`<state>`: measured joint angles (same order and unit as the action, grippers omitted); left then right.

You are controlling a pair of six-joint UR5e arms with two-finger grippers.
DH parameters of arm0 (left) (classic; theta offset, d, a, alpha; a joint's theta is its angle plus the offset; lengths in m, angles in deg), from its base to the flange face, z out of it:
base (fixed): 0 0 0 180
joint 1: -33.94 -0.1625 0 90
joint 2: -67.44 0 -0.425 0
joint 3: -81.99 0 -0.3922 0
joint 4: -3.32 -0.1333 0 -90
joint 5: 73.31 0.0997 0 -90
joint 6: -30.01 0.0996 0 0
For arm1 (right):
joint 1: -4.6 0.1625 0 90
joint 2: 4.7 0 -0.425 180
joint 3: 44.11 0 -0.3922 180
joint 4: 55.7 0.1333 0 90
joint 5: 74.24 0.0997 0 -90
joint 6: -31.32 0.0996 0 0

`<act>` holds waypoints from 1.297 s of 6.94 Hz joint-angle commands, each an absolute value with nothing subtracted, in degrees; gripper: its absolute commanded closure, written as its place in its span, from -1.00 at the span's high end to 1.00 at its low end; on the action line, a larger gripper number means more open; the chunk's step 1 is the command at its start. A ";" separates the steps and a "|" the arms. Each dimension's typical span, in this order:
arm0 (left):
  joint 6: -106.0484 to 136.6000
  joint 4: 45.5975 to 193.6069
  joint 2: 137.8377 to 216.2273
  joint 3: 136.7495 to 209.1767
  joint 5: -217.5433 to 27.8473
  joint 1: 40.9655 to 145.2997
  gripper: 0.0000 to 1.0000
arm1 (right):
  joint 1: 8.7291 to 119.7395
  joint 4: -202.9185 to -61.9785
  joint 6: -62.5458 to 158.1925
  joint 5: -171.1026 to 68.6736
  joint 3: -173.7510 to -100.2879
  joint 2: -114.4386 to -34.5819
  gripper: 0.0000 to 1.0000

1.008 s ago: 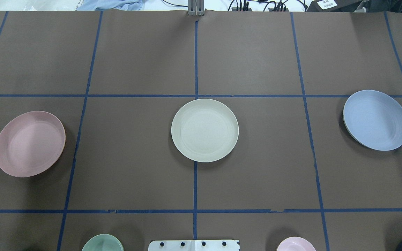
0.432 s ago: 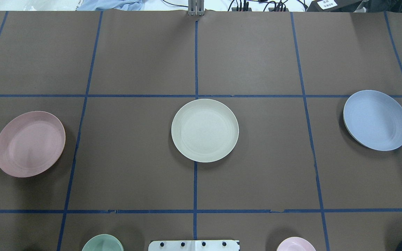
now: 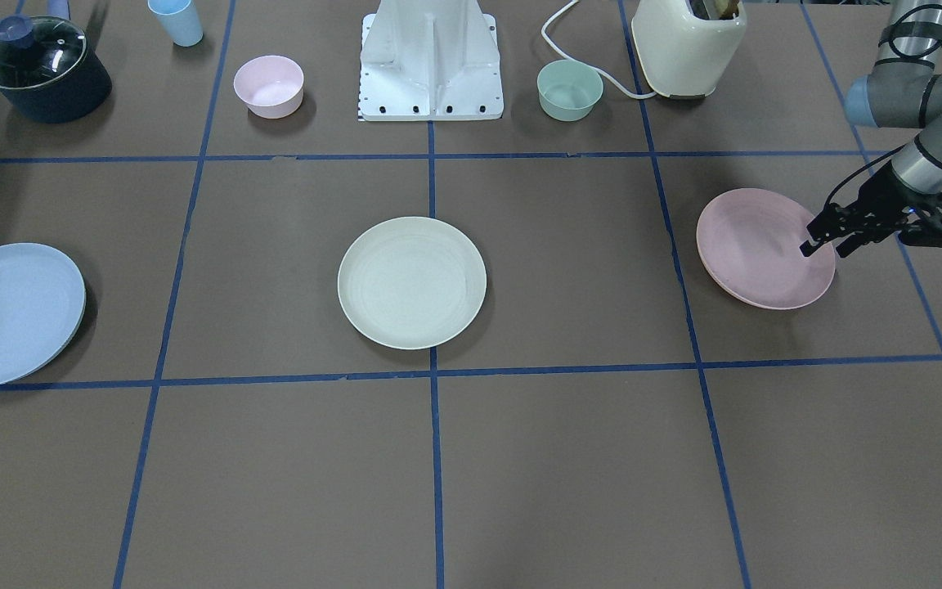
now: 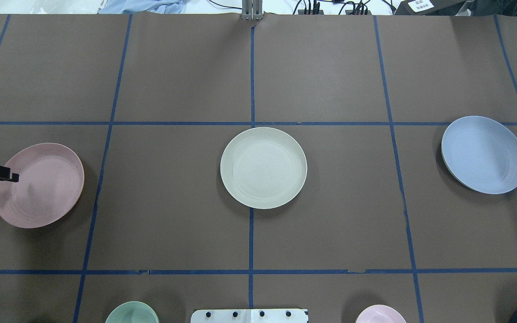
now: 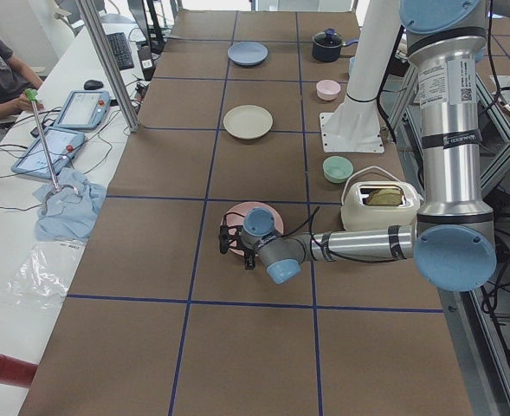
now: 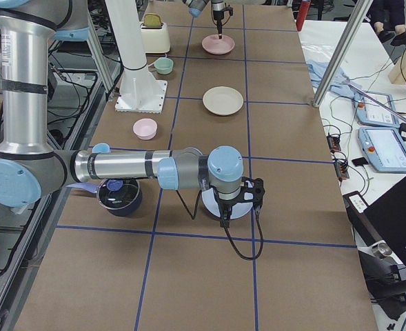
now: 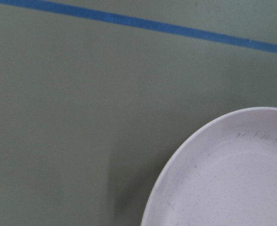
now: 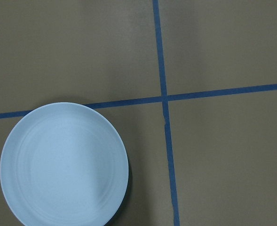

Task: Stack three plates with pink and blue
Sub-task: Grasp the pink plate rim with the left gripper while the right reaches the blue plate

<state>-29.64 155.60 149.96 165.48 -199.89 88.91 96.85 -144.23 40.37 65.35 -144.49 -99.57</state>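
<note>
**mk_tinker:** Front-facing view: the left gripper was down at the pink plate, on the robot's left. Its claw looked spread, with one finger over the plate's inside and the other just outside the rim, pinching nothing. The cream-green plate sat dead centre and the blue plate was on the opposite side. All three were well apart.

**plate_guy:** Overhead agreed. Only a fingertip poked in from the left, over the pink rim. So the step was probably grabbing pink by its outer lip. It's shallow matte plastic, so the outside finger likely needed to get properly under the lip before closing. Otherwise it'd just shove the plate toward the centre.

**mk_tinker:** Left side view: the left arm lay low and stretched out to that plate. There was no telling the height above the rim from there.

**plate_guy:** Right side view: the right gripper hung over the blue plate. Whether it was spread or pressed together, couldn't tell.

**mk_tinker:** Left wrist cam showed only a washed-out curve of pink rim with bare table beside it, no fingers in shot.

**plate_guy:** Right wrist cam showed the whole blue plate, off to one side. That arm looked high up and not centred, so it probably wanted lining up on the rim before any descent.
</note>
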 commanded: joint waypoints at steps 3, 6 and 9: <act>-29.14 154.94 148.65 167.77 -200.23 88.96 -1.00 | 96.80 -144.21 40.29 65.33 -144.92 -99.36 1.00; -29.41 154.76 148.21 170.84 -207.82 91.40 -1.00 | 93.84 -143.69 40.64 65.25 -147.19 -99.36 1.00; -29.58 143.34 150.13 179.59 -211.30 96.43 -1.00 | 81.97 -134.68 48.09 59.81 -144.68 -99.79 1.00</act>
<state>-29.52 150.92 148.97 174.65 -210.71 95.59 86.08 -139.76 45.50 61.88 -146.41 -99.38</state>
